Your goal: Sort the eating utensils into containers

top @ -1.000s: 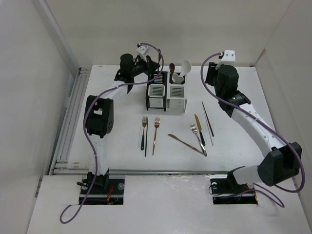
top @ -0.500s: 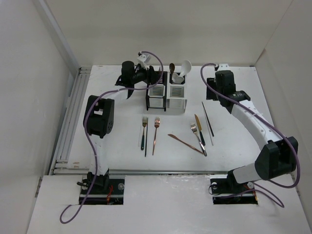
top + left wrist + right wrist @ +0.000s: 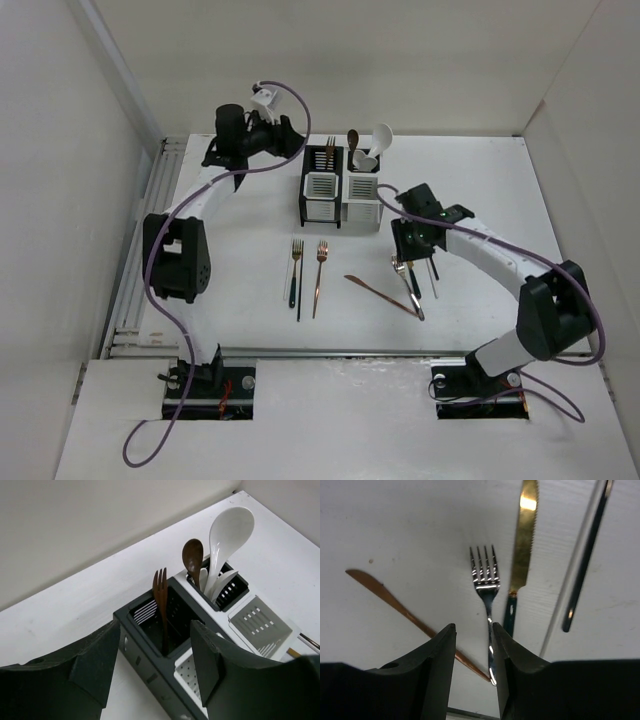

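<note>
My left gripper (image 3: pixel 298 143) hangs open just left of the black container (image 3: pixel 306 196), nothing between its fingers (image 3: pixel 100 660). A copper fork (image 3: pixel 161 597) stands in that black container (image 3: pixel 159 657). A brown spoon (image 3: pixel 193 559) and a white spoon (image 3: pixel 227 532) stand in the white container (image 3: pixel 362 211). My right gripper (image 3: pixel 411 248) is low over a silver fork (image 3: pixel 487 580); its jaws are open, with the fork's handle close to the right finger (image 3: pixel 502 650). Beside it lie a copper knife (image 3: pixel 385 597), a gold-bladed dark-handled knife (image 3: pixel 525 535) and black and white chopsticks (image 3: pixel 585 555).
A dark-handled fork (image 3: pixel 296 268) and a copper fork (image 3: pixel 319 275) lie side by side left of the copper knife (image 3: pixel 380 292). The two containers stand together at the back middle. White walls close in the table on three sides.
The left gripper opened, left the copper fork in the black container and drew back leftward. The right arm swung from the back down over the silver fork, its jaws narrowing.
</note>
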{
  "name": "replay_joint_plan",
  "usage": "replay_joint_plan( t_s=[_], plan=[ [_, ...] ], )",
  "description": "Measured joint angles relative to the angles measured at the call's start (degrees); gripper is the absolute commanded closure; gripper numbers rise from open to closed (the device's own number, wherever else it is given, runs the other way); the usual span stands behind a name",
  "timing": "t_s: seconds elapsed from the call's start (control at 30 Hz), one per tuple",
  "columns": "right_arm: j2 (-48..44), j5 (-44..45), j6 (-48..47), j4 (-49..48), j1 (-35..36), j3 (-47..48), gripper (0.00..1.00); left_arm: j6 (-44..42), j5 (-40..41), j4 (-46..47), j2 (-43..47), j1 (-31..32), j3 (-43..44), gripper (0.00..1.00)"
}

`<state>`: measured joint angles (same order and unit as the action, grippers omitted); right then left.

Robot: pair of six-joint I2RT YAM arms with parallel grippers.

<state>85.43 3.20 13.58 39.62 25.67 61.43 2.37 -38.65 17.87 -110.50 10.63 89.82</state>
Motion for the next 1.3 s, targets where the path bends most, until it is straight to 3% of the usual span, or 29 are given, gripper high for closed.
replay_joint_plan(
  t_s=[0.37, 0.67, 0.8, 0.9, 0.93, 1.13, 1.3],
  plan=[
    [6.95, -1.81, 4.31, 2.03, 2.23, -3.3, 0.63, -0.85, 1.2, -1.22, 10.36, -4.68, -15.02, 0.45],
    [10.75, -1.7, 5.53, 2.45, 1.75, -3.34, 0.64, -0.57, 1.31, 0.28, 11.28, -5.01, -18.95, 0.44],
    [10.93, -1.25, 5.77, 2.58, 1.73, -3.34, 0.71, -0.48, 1.33, 0.59, 12.02, -5.01, -18.95, 0.44],
    [11.39, -1.05, 6.1, 2.54, 1.7, -3.21, 0.88, -0.42, 1.36, 0.98, 12.44, -5.01, -18.95, 0.44],
    [11.61, -0.9, 6.21, 2.6, 1.68, -3.08, 1.0, -0.42, 1.36, 1.16, 12.59, -5.01, -18.97, 0.44],
    [11.76, 1.16, 6.99, 3.56, 2.4, -2.54, 1.0, -0.44, 1.49, 1.62, 12.98, -5.27, -18.97, 0.44],
    [11.43, 8.09, 5.6, 6.93, 6.91, 1.33, 1.0, -0.44, 1.84, 1.62, 13.03, -5.49, -19.32, 0.44]
  ],
)
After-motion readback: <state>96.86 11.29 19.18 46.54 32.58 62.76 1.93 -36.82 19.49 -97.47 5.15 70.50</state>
